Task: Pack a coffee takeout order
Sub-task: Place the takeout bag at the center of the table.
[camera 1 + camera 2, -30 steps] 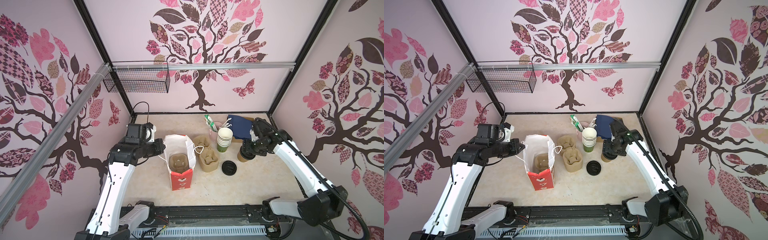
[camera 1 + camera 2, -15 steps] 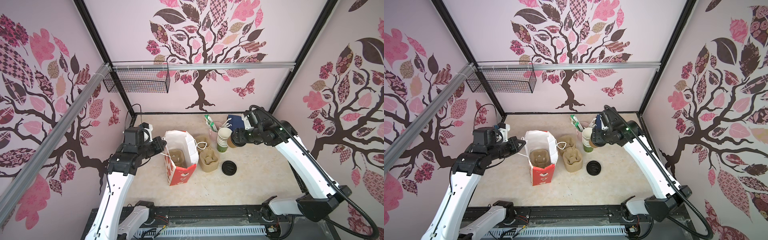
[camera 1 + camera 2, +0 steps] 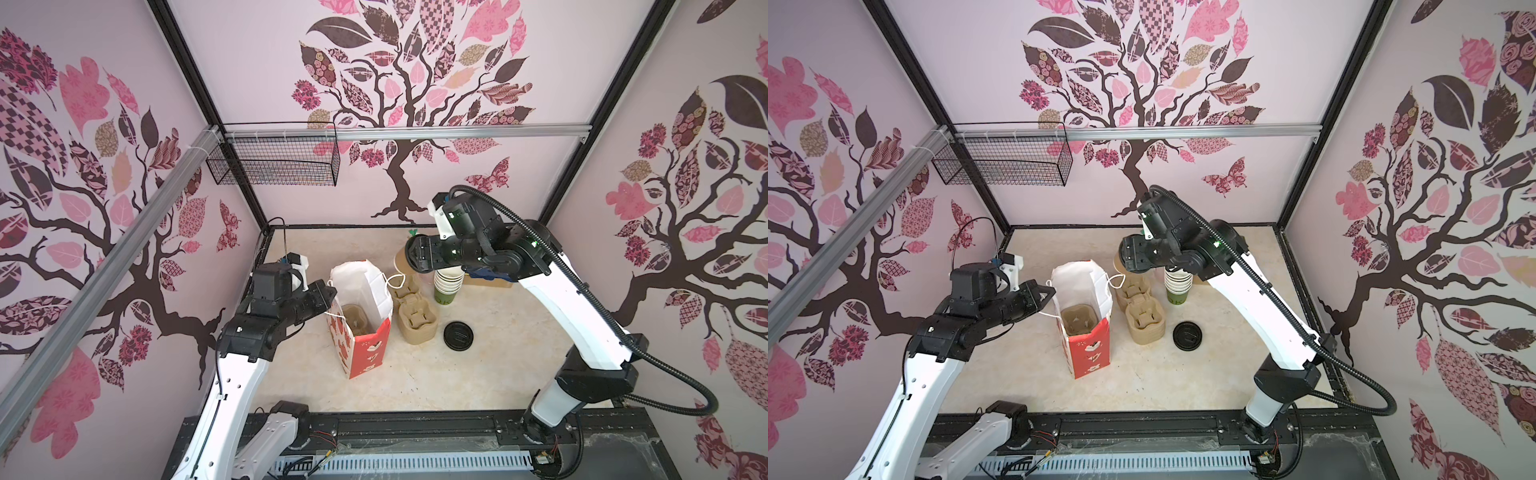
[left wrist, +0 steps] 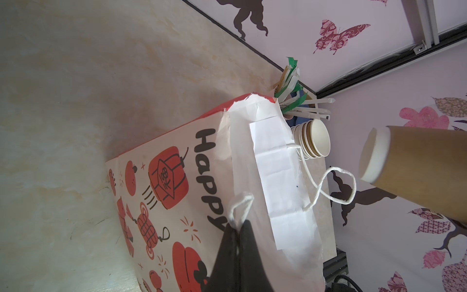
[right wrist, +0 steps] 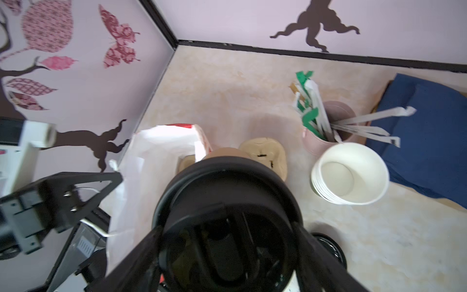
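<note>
Looking across the beige marbled surface (image 3: 478, 386), I take the biggest thing first: a red-and-white printed paper bag (image 3: 365, 353). It stands open with a tan moulded-pulp two-cup carrier (image 3: 355, 318) seated at its bottom. My left jaws are clenched on the bag's near white string handle (image 4: 233, 206), drawing that side of the mouth wide.

A folded navy napkin (image 5: 424, 141) lies at the back, beside a pink cup of wrapped straws (image 5: 316, 144). A stack of spare pulp carriers (image 3: 417, 322) stands just beside the bag. A stack of lidless cream-lined cups (image 3: 448, 276) and a loose black lid (image 3: 458, 334) are near it.

The small kraft paper cup (image 4: 424, 172) is in the air beyond the bag's far edge, above the spare carriers. It is tipped almost onto its side, with its base towards the bag. My right jaws are spread wide around it, grasping it at the end that carries its round black plastic lid (image 5: 227, 192).

I judge the cup light and its paper wall thin enough to dent. The lid looks only pressed on, so tilting could loosen it. I cannot tell whether the cup holds liquid. The best hold is where I have it, high on the body, where the rolled rim and lid stiffen the wall.
</note>
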Robot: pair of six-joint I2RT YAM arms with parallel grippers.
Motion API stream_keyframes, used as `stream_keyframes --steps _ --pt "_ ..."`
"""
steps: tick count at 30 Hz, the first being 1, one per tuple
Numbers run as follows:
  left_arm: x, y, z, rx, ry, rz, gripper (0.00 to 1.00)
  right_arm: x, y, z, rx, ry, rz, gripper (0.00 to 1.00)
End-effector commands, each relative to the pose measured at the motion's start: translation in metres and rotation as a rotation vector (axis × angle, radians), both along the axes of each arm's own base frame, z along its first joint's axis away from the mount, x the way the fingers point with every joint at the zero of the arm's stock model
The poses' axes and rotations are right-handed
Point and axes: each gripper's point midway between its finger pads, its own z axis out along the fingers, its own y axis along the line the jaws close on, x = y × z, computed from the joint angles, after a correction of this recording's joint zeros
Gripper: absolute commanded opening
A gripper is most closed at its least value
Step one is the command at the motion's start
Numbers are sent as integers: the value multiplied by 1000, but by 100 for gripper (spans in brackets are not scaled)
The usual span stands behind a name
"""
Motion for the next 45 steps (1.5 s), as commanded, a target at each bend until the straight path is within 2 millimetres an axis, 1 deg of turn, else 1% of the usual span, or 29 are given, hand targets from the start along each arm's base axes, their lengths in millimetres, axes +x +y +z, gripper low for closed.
stream_keyframes --steps 1,5,7,9,13,16,21,27,33,37,45 --pt "1 2 -2 15 -17 9 0 -10 23 9 28 -8 37 77" --pt "1 3 -8 22 -2 10 0 -27 60 24 91 -43 122 77" --pt "1 2 -8 18 0 7 0 -32 72 26 119 -28 157 77" --pt "0 2 -9 20 1 9 0 -34 83 21 114 -14 171 77" --pt "-2 5 -10 20 0 23 0 -41 101 3 88 26 202 77" --pt "-7 8 -10 18 1 42 0 -44 104 -9 58 44 189 77" --pt "-12 9 -11 -3 -1 59 0 -55 112 -41 -34 73 174 77" --pt "-14 11 -4 -17 -17 72 0 -63 118 -67 -122 94 157 77" --pt "-18 8 -10 -48 -13 73 0 -72 124 -97 -202 150 170 77" --pt "-20 6 -10 -83 -24 72 0 -77 127 -112 -228 193 184 77" --pt "-21 2 -1 -104 -56 52 0 -84 132 -141 -311 268 208 77"
